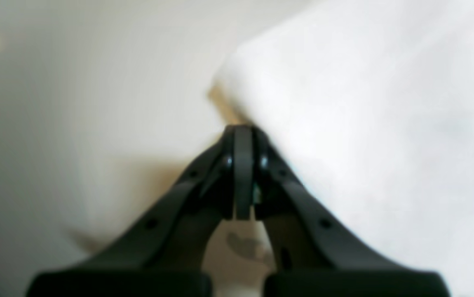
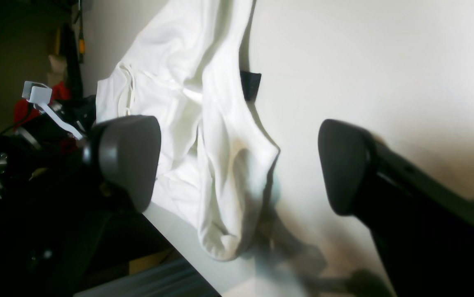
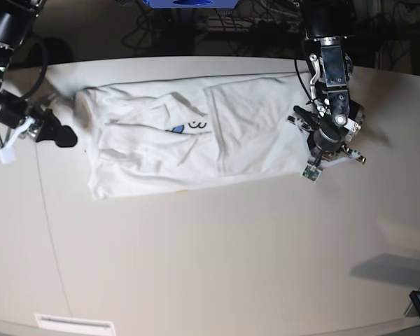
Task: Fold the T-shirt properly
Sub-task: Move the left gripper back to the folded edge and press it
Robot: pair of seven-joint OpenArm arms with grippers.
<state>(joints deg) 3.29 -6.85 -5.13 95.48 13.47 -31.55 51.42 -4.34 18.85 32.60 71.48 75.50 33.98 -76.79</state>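
Starting at nine o'clock in the base view, your right gripper [image 3: 56, 133] sits just off the shirt's [image 3: 196, 140] left edge, and it holds nothing. Its wrist view shows the two pads [image 2: 125, 161] spread wide apart, with a bunched white fold and a small black tag [image 2: 250, 84] lying beyond them on the table [image 2: 364, 62].

Moving toward centre, you will find the shirt lying across the table's twelve o'clock half, partly folded, mostly plain white side up, with a scrap of blue print [image 3: 175, 129] showing near the middle. Several creases run through it.

At two o'clock your left gripper [image 3: 327, 143] stands at the shirt's right edge. Its wrist view, though blurred, shows the jaws pressed together at the cloth's border [image 1: 237, 111]; you cannot tell whether fabric is pinched.
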